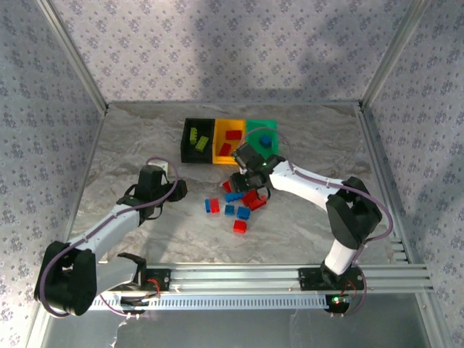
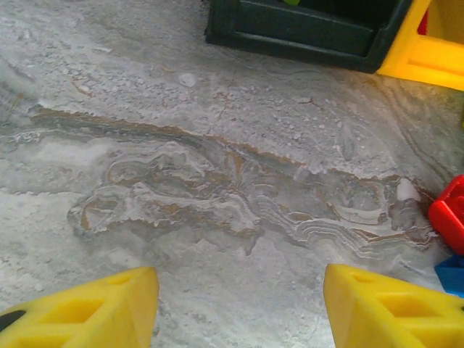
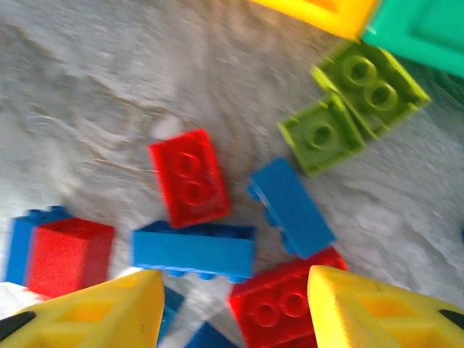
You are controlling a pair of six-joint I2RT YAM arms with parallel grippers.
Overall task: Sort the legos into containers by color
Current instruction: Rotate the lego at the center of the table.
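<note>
Left gripper (image 2: 239, 290): we are holding it over bare table (image 2: 181, 181), fingers spread with nothing between them, the pile off to its right.
Right gripper (image 3: 233, 290): we are hovering it low over the loose pile, fingers apart and nothing clamped; its view is blurred.
Legos (image 1: 239, 204): the unsorted ones are lying on the table just in front of the bins, packed close.
Containers: the black bin (image 1: 199, 121) is holding lime pieces, the yellow bin (image 1: 230, 122) red ones, the teal bin (image 1: 262, 121) blue.
Under the fingers: a red brick (image 3: 283, 308) is sitting beside a long blue brick (image 3: 192, 250), seemingly touching.
Risk, double pick: closing here, we are likely pinching both colours together, or squeezing one out sideways.
Risk, scatter: coming down tilted, a fingertip is liable to shove neighbours apart.
Risk, lime green bricks (image 3: 348, 101): they are lying near the teal bin's wall, so a finger may be catching the bin there.
</note>
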